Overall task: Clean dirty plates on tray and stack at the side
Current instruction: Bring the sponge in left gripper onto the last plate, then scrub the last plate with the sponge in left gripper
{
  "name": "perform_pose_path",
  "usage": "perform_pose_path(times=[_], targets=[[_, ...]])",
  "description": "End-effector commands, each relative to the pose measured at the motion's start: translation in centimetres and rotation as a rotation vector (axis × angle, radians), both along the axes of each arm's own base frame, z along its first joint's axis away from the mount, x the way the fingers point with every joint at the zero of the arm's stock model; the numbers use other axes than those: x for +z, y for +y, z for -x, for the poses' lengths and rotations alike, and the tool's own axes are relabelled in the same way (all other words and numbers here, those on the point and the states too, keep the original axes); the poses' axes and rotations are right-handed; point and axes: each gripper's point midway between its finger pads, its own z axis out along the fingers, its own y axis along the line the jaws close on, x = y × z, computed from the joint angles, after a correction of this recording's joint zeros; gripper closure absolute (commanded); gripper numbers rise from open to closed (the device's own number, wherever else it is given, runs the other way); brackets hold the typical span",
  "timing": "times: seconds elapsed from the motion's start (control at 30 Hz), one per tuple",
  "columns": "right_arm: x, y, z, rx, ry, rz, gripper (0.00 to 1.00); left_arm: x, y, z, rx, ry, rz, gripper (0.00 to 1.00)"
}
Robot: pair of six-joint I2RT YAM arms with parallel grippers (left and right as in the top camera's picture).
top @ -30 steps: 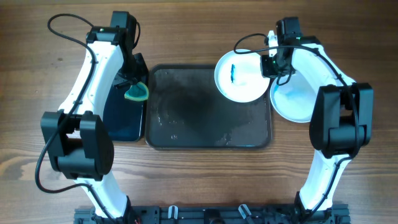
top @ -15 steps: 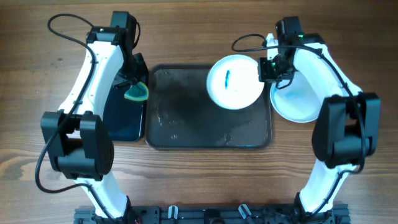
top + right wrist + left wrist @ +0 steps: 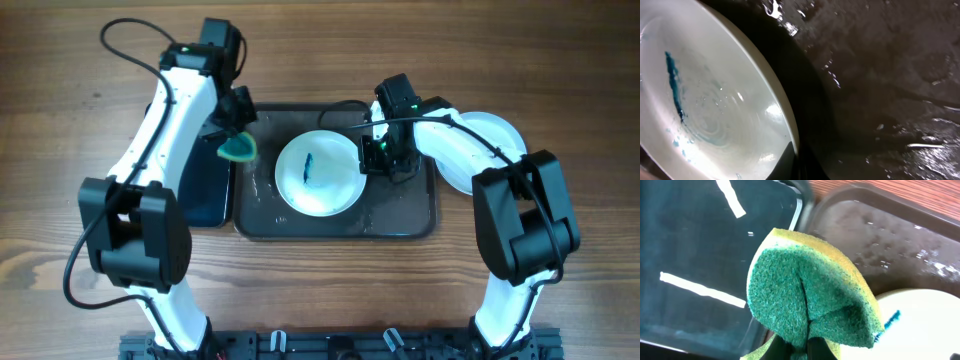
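Observation:
A white plate (image 3: 318, 174) with a blue streak lies over the middle of the dark tray (image 3: 400, 212). My right gripper (image 3: 368, 158) is shut on its right rim; the wrist view shows the plate (image 3: 705, 105) with the streak and a finger (image 3: 790, 160) over the rim. My left gripper (image 3: 236, 138) is shut on a folded green and yellow sponge (image 3: 239, 150) above the tray's left edge, just left of the plate. The left wrist view shows the sponge (image 3: 810, 300) and the plate's edge (image 3: 920, 325) below it. Another white plate (image 3: 492, 132) lies right of the tray, partly hidden by my right arm.
A smaller glossy black tray (image 3: 200, 185) with water lies left of the dark tray, also seen in the left wrist view (image 3: 695, 255). The dark tray's bottom (image 3: 890, 75) is wet. The table is brown wood.
My right gripper has carried the streaked plate left, from the tray's right end to its middle. My left gripper with the sponge has moved right, toward the tray's left edge.

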Motion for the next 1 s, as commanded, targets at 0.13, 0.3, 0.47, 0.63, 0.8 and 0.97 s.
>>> perform_pose_path(times=[0.13,0.3,0.47,0.63,0.8,0.97], targets=[[-0.1,1.0,0.5,-0.01,0.025,-0.051,0.95,-2.6,-8.6,1.7,-0.171,-0.01,0.177,0.96],[-0.1,1.0,0.5,-0.01,0.024,-0.051,0.96,-6.0,-12.5,3.8,-0.292,0.03,0.189,0.96],[-0.1,1.0,0.5,-0.009,0.025,-0.051,0.96,-8.4,-13.7,4.8,-0.3,0.085,0.171,0.96],[-0.1,1.0,0.5,-0.009,0.024,-0.051,0.96,-10.0,-12.5,4.7,-0.23,0.106,0.102,0.96],[-0.1,1.0,0.5,-0.009,0.025,-0.05,0.96,-11.0,-9.2,3.9,-0.128,0.078,-0.085,0.96],[-0.2,0.6,1.6,-0.113,0.116,-0.033,0.96,-10.7,-6.1,3.8,0.015,0.044,-0.249,0.96]])
